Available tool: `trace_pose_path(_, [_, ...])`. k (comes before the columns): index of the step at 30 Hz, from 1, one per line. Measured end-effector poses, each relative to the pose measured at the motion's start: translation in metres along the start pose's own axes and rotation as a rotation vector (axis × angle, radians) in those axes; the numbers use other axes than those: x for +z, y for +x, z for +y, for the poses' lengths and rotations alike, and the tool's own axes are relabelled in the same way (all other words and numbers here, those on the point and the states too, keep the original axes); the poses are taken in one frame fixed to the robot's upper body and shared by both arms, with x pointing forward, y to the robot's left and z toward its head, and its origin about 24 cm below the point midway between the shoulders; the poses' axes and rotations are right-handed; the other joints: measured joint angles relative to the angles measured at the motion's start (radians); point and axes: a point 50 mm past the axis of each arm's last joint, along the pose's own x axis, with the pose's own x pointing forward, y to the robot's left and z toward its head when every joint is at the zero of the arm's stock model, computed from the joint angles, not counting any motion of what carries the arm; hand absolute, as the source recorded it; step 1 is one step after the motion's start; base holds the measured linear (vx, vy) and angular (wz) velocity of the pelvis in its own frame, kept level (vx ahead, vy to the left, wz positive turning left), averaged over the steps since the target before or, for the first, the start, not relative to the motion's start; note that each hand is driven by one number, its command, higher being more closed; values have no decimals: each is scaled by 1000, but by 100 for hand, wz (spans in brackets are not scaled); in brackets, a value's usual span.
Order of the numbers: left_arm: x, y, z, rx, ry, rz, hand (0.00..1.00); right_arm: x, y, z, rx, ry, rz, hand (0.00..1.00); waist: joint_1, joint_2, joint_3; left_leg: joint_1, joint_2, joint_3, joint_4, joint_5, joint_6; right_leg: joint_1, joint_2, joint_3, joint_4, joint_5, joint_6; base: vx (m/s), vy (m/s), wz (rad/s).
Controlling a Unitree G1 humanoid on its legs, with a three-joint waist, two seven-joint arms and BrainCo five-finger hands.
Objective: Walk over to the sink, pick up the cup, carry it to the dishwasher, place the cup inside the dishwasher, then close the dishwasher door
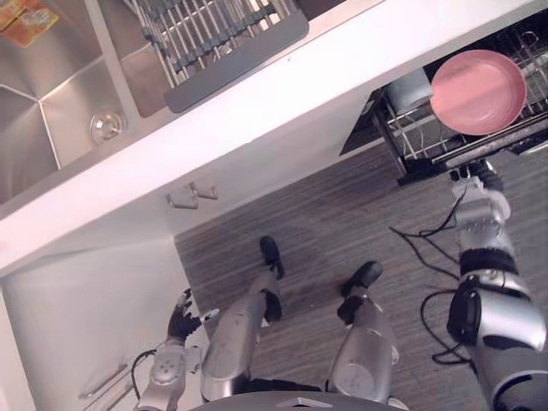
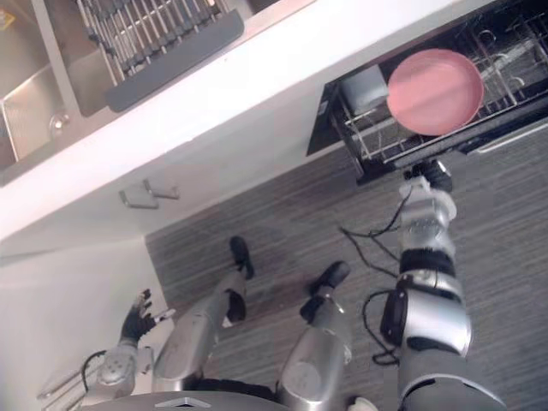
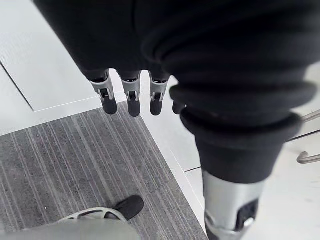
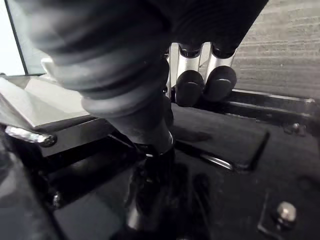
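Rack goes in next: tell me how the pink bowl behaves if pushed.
The pink bowl looks rigid and glossy, so probably slippery. It lies on the wire rack, so a shove may slide or rattle it. Wide and shallow, it seems unlikely to tip.

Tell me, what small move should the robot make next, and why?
Probably lift the dishwasher door with the right robot hand. Its fingers are closed on the open door's edge, and a pale cup seems to sit in the rack beside the pink dish. The rack may need sliding in first.
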Motion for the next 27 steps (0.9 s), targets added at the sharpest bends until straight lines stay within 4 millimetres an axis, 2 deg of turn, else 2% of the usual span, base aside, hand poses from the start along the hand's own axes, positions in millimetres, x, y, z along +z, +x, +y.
trace_pose_path(2, [1, 0, -7, -16, -19, -1, 0, 11, 3, 2, -28, -42, -3, 100, 13, 16, -12, -7, -6, -16, 0, 3, -3, -3, -14, -14, 23, -11, -2, 3, -45, 30])
trace_pose_path(3, [2, -1, -12, -34, -21, -8, 0, 20, 4, 4, -45, -99, -18, 100, 33, 28, -20, -14, -10, -22, 0, 5, -6, -14, -25, -15, 44, -21, 0, -10, -42, 22])
trace_pose_path(4, [2, -1, -14, -41, -24, -9, 0, 25, 5, 6, -46, -124, -26, 100, 41, 35, -25, -19, -11, -25, 0, 6, -8, -19, -29, -17, 52, -25, 2, -18, -52, 17])
trace_pose_path(6, [1, -2, -20, -56, -38, -3, 0, 41, 7, 22, -45, -244, -56, 100, 58, 58, -42, -45, -19, -55, 0, 8, -11, -44, -45, -34, 85, -41, 1, -18, -42, 21])
trace_pose_path(11, [5, -2, -26, -95, -35, -23, 0, 62, 7, 50, -38, -519, -118, 100, 101, 73, -53, -63, -22, -82, 0, 12, -17, -66, -77, -55, 154, -85, -6, -8, -53, 21])
trace_pose_path(13, [4, -3, -28, -113, -37, -21, 0, 70, 6, 59, -37, -638, -169, 100, 109, 80, -58, -69, -24, -94, 0, 14, -19, -65, -89, -70, 175, -101, -6, 10, -50, 25])
trace_pose_path(14, [4, -3, -28, -115, -50, -19, 0, 74, 5, 68, -29, -714, -205, 0, 115, 80, -58, -70, -24, -100, 0, 19, -26, -68, -92, -72, 184, -109, -6, 20, -44, 12])
trace_pose_path(15, [5, -3, -29, -127, -53, -23, 0, 79, 4, 75, -24, -765, -237, 0, 122, 80, -58, -70, -25, -100, 0, 19, -26, -68, -93, -73, 192, -116, -7, 20, -47, 8])
trace_pose_path(18, [6, -4, -31, -150, -88, -22, 0, 84, 3, 79, -37, -813, -274, 0, 129, 80, -59, -68, -26, -100, 0, 31, -32, -66, -103, -80, 209, -128, -10, 49, -60, 8])
trace_pose_path(21, [6, -4, -32, -172, -121, -16, 0, 87, 2, 78, -56, -855, -295, 0, 114, 80, -59, -62, -29, -99, 1, 36, -25, -58, -104, -85, 210, -132, -11, 63, -52, 1])
trace_pose_path(22, [8, -4, -32, -185, -134, -23, 0, 86, 3, 78, -54, -860, -291, 0, 110, 80, -59, -54, -29, -99, 8, 43, -9, -51, -103, -84, 208, -132, -11, 72, -56, -5])
trace_pose_path(23, [9, -4, -33, -190, -136, -28, 0, 85, 3, 77, -52, -860, -289, 0, 107, 80, -59, -54, -29, -99, 15, 42, -8, -47, -103, -85, 206, -132, -10, 82, -74, -9])
trace_pose_path(25, [13, -4, -33, -206, -160, -43, 0, 77, 4, 69, -20, -872, -265, 0, 101, 80, -58, -38, -18, -98, 36, 22, 12, -13, -82, -87, 182, -131, -9, 66, -75, -8])
trace_pose_path(27, [13, -4, -31, -215, -187, -44, 0, 66, 2, 55, 14, -863, -262, 0, 96, 79, -57, -9, -9, -95, 43, -1, 8, 31, -62, -92, 155, -129, -6, 64, -59, -2])
